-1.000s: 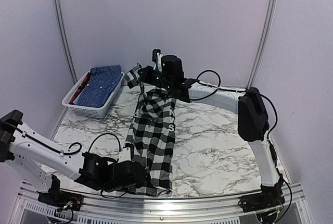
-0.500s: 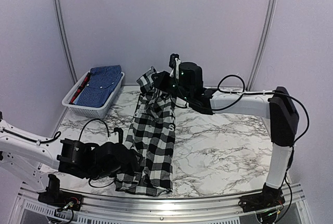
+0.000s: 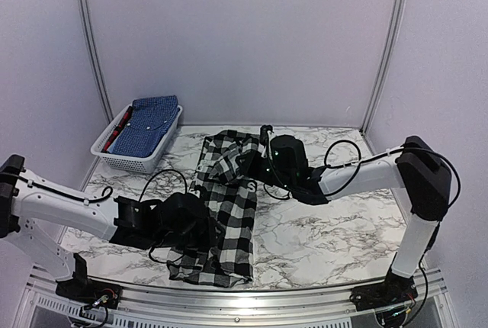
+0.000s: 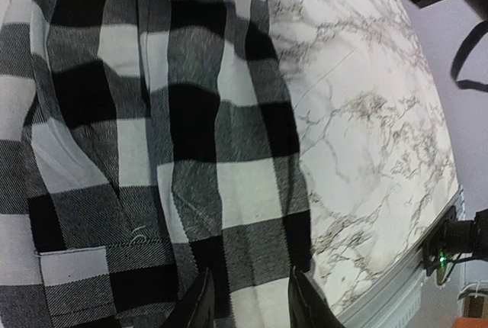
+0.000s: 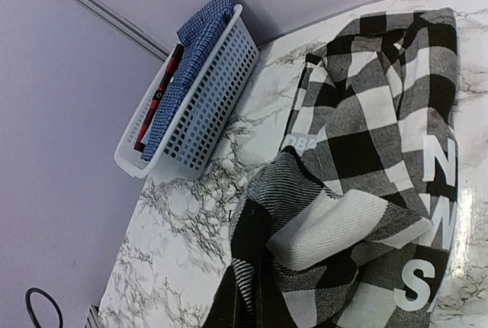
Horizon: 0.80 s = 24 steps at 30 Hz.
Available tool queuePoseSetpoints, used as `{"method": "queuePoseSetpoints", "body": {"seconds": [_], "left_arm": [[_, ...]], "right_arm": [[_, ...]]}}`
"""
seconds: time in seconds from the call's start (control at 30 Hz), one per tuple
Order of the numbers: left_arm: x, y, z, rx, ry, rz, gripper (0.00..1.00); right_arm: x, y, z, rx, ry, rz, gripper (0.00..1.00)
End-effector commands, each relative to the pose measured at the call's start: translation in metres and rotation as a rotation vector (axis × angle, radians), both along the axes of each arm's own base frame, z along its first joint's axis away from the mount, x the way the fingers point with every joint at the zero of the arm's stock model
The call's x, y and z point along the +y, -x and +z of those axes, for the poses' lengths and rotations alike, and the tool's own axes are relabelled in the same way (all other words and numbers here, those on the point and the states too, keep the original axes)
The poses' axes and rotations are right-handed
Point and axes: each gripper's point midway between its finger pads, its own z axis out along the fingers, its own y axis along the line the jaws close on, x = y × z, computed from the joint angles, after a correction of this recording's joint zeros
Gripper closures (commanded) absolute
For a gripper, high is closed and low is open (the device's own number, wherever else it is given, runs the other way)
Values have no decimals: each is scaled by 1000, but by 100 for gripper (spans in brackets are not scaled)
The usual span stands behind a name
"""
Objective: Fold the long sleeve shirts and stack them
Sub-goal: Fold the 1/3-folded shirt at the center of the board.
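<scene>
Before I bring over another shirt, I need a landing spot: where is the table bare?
The widest bare marble lies between the checked shirt and the right arm's base. A narrower strip lies between the basket and the left arm. Crowded: along the shirt, where both arms reach in.

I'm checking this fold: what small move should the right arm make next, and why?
Probably lower the right gripper and lay its held end flat on the body of the checked shirt, then release. It is shut on a bunched fold of cloth doubled over the shirt, while the left gripper sits open over the near end.
</scene>
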Motion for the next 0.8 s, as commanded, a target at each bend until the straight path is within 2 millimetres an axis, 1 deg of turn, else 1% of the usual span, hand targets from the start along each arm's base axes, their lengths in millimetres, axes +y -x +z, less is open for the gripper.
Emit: {"method": "queuePoseSetpoints", "body": {"seconds": [0.0,0.1,0.17,0.23,0.27,0.33,0.37,0.43,0.5,0.6,0.63,0.7,0.73,0.77], "left_arm": [[-10,16,-34,96,47,-51,67],[-3,22,-64,151,11,-34,68],[3,25,-78,180,-7,-20,69],[8,27,-84,192,-14,-11,69],[9,27,-83,190,-12,-11,69],[8,25,-72,169,-2,-14,69],[9,23,-64,152,-1,-13,69],[8,17,-44,109,2,-15,67],[5,12,-19,72,26,-16,66],[11,1,14,26,51,13,65],[14,-6,24,10,61,29,65],[20,-19,40,-13,77,53,62],[23,-27,44,-21,75,59,60],[22,-34,47,-34,67,49,58]], "right_arm": [[-4,13,25,-39,-71,16,96],[-7,22,19,-30,-57,40,90],[-8,27,16,-30,-38,58,85],[-9,34,14,-34,-7,75,75],[-10,37,14,-40,12,83,71],[-12,44,16,-54,44,100,62],[-16,47,21,-64,56,104,57],[-23,50,22,-72,102,100,48],[-32,48,24,-80,187,74,45],[-40,37,23,-93,331,57,41],[-40,33,23,-99,373,64,41],[-41,23,16,-103,442,75,41],[-45,20,6,-82,487,89,41],[-47,16,1,-69,506,92,41]]}}
